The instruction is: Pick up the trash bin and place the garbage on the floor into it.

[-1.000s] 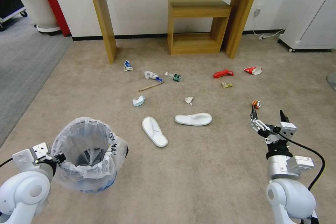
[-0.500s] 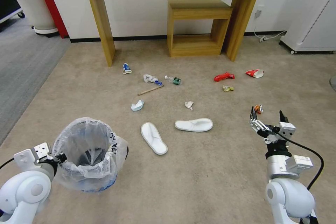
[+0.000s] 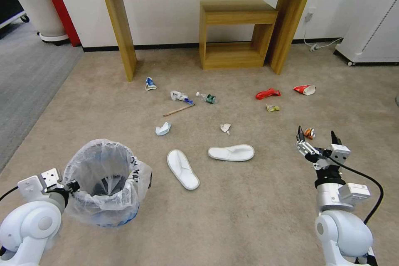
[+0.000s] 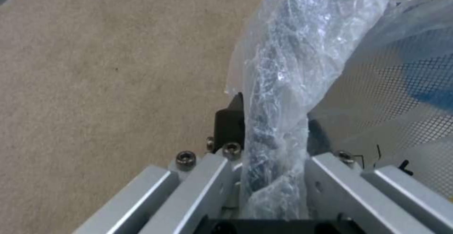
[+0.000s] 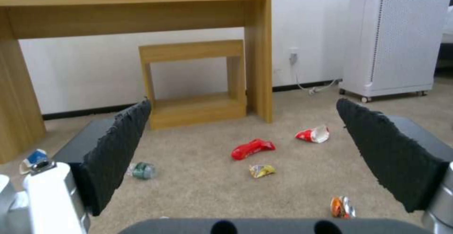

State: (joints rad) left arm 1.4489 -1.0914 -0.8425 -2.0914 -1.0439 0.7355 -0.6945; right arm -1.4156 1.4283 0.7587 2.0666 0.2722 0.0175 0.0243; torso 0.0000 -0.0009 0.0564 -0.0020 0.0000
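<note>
While left fingers (image 4: 230,119) clamp trash bin (image 3: 102,183) (rim), right fingers (image 5: 118,145) spread

the whole head view shifted: the camera moved forward a little and turned slightly, so the litter on the floor (image 3: 232,216) sat lower in frame than 1 s before. the crushed can (image 3: 309,133) lay closer to the right gripper (image 3: 316,138), just beyond its spread fingers. the 2 slippers (image 3: 231,153) also lay nearer the robot.
</note>
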